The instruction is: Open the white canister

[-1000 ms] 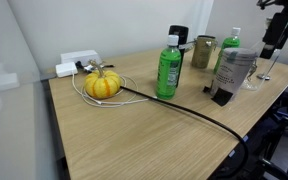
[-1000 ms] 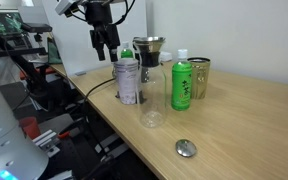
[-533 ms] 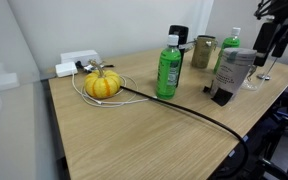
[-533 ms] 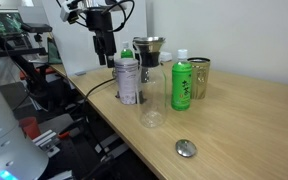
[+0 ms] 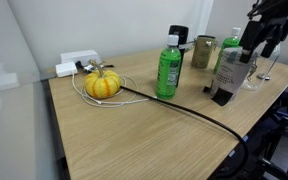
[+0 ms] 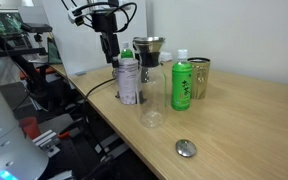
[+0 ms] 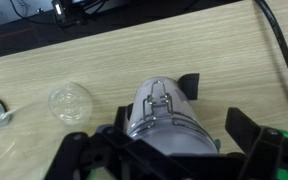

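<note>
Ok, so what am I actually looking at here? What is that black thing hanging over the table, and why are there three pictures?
It is a single robot arm, steered from a distance by a person. At its end sits the gripper, a claw with two fingers. Two pictures come from cameras standing outside the robot, on different sides of the wooden table. The third comes from a camera on the wrist, looking down past the fingers.

On the table stand the white canister, two green bottles, an olive-gold tin and an empty clear glass. A small pumpkin and a round metal disc lie there too.

The gripper hangs open over the canister, its fingers spread to either side, and holds nothing.
</note>
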